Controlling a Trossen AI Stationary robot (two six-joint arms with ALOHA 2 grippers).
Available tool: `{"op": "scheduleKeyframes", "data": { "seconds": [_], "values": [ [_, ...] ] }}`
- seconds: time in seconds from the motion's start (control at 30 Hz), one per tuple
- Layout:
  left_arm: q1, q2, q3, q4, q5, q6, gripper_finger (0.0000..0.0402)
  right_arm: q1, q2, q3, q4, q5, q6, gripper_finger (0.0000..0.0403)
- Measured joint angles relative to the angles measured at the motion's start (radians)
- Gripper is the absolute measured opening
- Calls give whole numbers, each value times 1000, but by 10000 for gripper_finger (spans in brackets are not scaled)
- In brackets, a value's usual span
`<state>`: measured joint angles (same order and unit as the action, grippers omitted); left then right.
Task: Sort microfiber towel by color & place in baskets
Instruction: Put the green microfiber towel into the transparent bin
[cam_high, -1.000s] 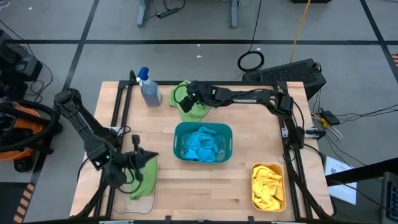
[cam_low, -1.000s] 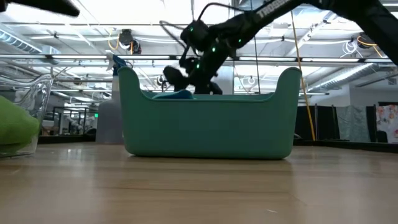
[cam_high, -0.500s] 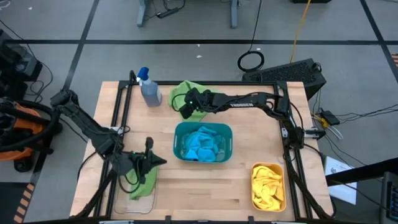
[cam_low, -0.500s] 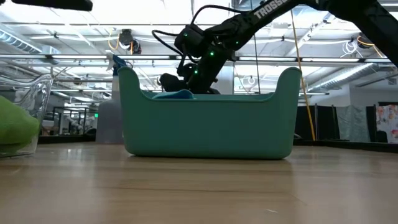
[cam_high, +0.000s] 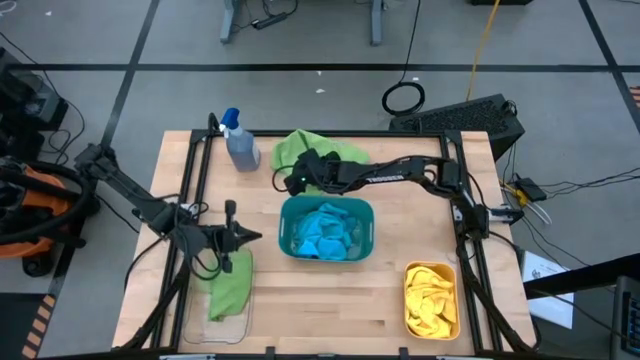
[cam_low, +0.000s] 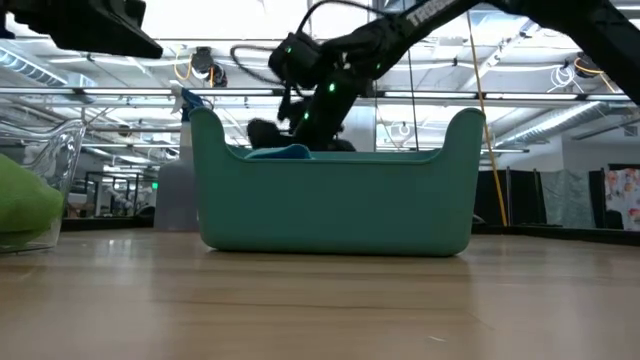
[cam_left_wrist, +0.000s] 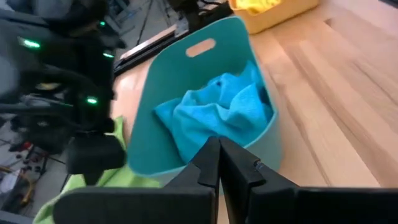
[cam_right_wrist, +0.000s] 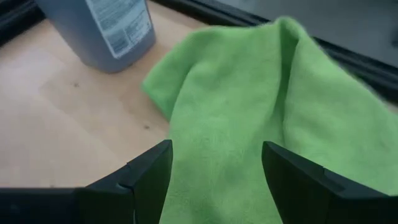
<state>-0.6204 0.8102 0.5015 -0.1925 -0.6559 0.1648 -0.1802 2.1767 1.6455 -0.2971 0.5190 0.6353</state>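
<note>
1. I work on a light wooden table (cam_high: 320, 300) with a black frame; around it is a grey floor with cables, and the low view shows a large hall with ceiling lights behind.
2. At the near left corner stands the clear basket (cam_high: 215, 318). One green towel (cam_high: 230, 285) lies in it and hangs a little over its rim.
3. My left gripper (cam_high: 252, 236) is above the table between the clear basket and the teal basket (cam_high: 283, 232). Its fingers are pressed together and, as far as I see, they carry nothing.
4. At the far left edge stands the grey spray bottle (cam_high: 241, 143), which is not part of the sorting.
5. Just beside it lies the second green towel (cam_right_wrist: 249, 112), on the bare table at the far side. My right gripper (cam_high: 297, 180) is low over the near edge of this towel, with the fingers open above the cloth, not yet closed on it.
6. In the middle, the teal basket holds the blue towels (cam_left_wrist: 217, 112).
7. At the near right corner, the orange basket (cam_high: 408, 272) holds the yellow towels (cam_high: 432, 300).
8. My judgement: blue and yellow are finished and green is half done. What is left is to grasp the last green towel and bring it across the table to the clear basket.
</note>
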Motion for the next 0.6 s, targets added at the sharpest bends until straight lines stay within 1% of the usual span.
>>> {"op": "scheduleKeyframes", "data": {
  "seconds": [0.13, 0.23, 0.33, 0.53, 0.6],
  "values": [
    [1, -49, -23, -14, -2, -32, 11, 1, 60, 0, 52, -1, 7, 240],
    [-1, -62, -22, -8, 12, -55, 11, -3, 96, -2, 66, -32, 30, 240],
    [-2, -59, -22, -8, 34, -56, 11, -6, 106, -1, 98, -47, 30, 240],
    [-2, -59, -22, -1, 49, -56, 11, -11, 114, -1, 94, 21, 1, 240],
    [-2, -59, -22, 5, 50, -56, 11, -18, 112, -1, 100, 27, -9, 237]
  ]
}}
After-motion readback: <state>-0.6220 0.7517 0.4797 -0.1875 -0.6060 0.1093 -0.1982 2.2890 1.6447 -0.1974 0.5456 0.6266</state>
